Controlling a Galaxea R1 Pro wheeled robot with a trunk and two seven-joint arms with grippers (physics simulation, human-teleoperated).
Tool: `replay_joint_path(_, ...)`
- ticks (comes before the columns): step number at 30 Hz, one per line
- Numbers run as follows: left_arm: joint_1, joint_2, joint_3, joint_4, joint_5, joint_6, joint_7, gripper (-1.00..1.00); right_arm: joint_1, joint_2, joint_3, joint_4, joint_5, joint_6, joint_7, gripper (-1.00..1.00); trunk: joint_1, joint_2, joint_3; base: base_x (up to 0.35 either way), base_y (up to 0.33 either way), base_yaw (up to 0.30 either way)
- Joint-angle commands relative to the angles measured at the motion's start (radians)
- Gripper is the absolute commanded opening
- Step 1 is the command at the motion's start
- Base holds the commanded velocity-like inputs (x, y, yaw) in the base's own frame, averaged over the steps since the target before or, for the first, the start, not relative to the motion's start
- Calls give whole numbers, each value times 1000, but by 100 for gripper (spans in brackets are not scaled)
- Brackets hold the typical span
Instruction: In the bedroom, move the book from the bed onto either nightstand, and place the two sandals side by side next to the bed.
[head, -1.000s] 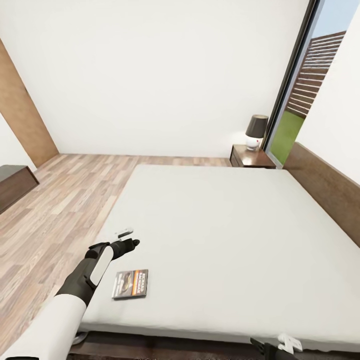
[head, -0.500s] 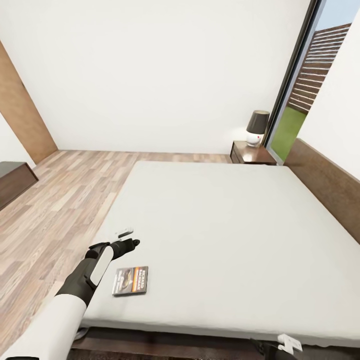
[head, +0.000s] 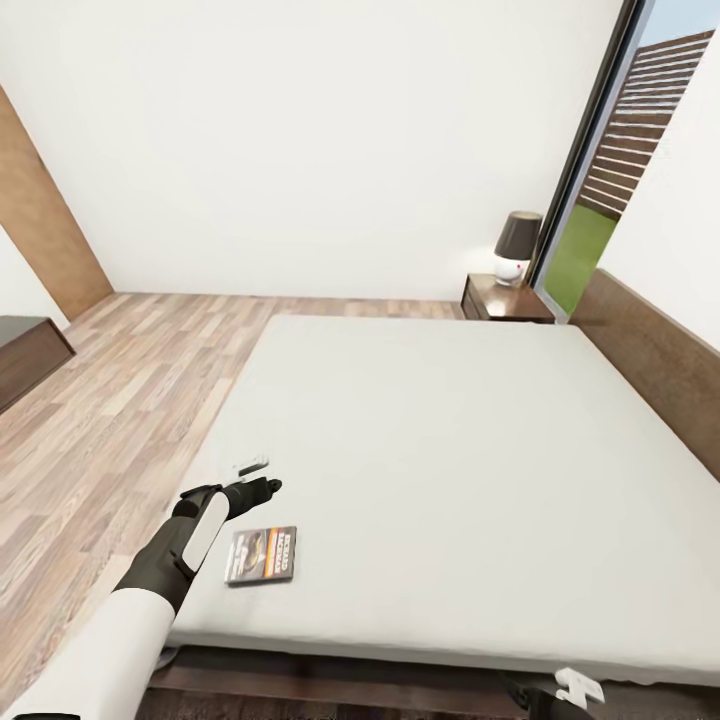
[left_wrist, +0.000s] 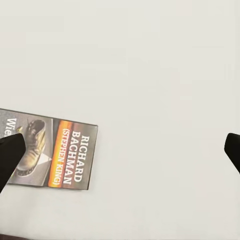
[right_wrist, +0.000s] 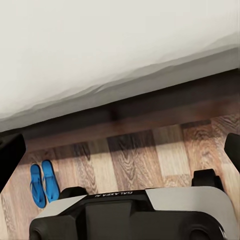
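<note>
My left arm (head: 120, 620): white shell on the upper part, black sleeve-like section below it, then a white panel set lengthwise along the black forearm. Left hand (head: 255, 478): black body, pale grey-white bracket. In the left wrist view, my fingertips (left_wrist: 11, 152) are plain black wedges. Right hand (head: 565, 692): black with a white bracket. My base (right_wrist: 132, 212): black moulded housing, pale grey top plate, small "GALAXEA" lettering.

Book (head: 262, 555) on bed (head: 450, 450), nightstand (head: 505, 300) beyond.
</note>
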Motion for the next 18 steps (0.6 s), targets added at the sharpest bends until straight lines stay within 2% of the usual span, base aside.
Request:
replay_joint_path(1,-1,1,-2,-1,11,4,9,100,-1,0,-8,2,6,-3,5,100,0,-2,-3,0,0,0)
replay_joint_path(18,0,1,-4,-2,11,4,9,100,-1,0,-8,0,6,-3,6,100,0,-2,-30,0,0,0)
